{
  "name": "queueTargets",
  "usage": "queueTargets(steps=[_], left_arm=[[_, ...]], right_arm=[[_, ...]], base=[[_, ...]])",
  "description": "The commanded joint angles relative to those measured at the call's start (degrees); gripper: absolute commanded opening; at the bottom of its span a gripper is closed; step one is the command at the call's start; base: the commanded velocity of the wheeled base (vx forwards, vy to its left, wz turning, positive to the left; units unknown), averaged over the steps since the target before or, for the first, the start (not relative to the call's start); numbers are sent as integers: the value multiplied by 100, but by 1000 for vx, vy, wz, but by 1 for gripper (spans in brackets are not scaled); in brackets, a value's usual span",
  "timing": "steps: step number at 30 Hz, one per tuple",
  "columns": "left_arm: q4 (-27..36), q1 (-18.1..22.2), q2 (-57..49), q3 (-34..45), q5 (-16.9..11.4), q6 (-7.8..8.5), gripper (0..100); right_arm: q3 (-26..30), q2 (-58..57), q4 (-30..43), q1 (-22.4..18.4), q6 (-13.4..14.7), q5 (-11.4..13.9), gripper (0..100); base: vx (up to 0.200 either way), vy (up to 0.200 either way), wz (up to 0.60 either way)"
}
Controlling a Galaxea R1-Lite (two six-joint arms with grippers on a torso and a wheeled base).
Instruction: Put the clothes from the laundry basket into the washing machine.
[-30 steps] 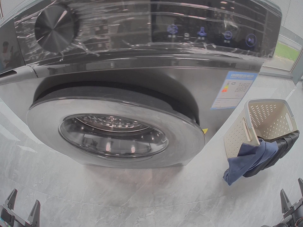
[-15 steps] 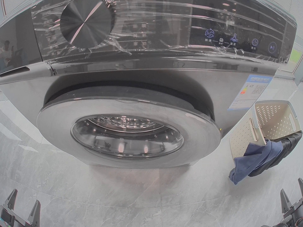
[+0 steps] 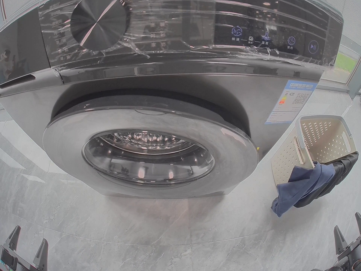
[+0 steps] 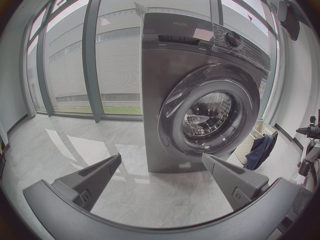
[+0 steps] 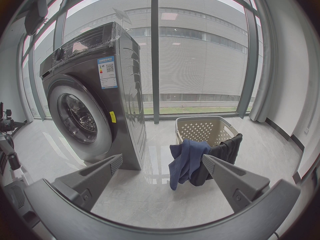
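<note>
Change: the whole head view has shifted a little, so the camera has moved; against the washing machine, the basket and clothes lie as before, and both grippers sit in the same low corners of the view.
Left gripper (image 3: 29, 238): spread wide and empty, high above the floor (image 3: 150, 226), well short of the machine.
Right gripper (image 3: 346, 224): also spread wide, nothing between the fingers, high above the floor on the near side of the basket.
Blue garment (image 3: 301, 187): draped over the basket's near rim, hanging down the outer wall toward the floor.
Black garment (image 3: 340, 174): over the same rim, touching the blue one on its right.
Laundry basket (image 3: 323, 140): beige, perforated, upright on the floor just beside the machine's right side.
Washing machine (image 3: 225, 95): dark grey, standing on the floor straight ahead.
Door (image 3: 233, 159): round with a glass centre, shut; the steel drum shows through it.
Panel: a dial (image 3: 98, 21) on the left and lit symbols (image 3: 263, 38) on the right, under wrinkled clear film.
Label (image 3: 291, 101): on the front, upper right of the door.
Windows (image 5: 200, 67): tall panes behind the machine and basket.
</note>
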Motion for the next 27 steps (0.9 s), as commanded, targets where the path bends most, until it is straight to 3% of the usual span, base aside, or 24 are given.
queueTargets(steps=[1, 3, 20, 27], left_arm=[[2, -2, -77, 92, 4, -2, 100], [2, -2, -77, 92, 4, -2, 100], [2, -2, -77, 92, 4, -2, 100], [2, 6, -77, 92, 4, -2, 100]], right_arm=[[101, -93, -1, 0, -3, 0, 100], [101, -93, -1, 0, -3, 0, 100], [101, -93, -1, -26, -12, -35, 100], [101, -93, -1, -17, 5, -26, 100]], base=[[0, 200, 0], [0, 200, 0], [0, 0, 0], [171, 0, 0]])
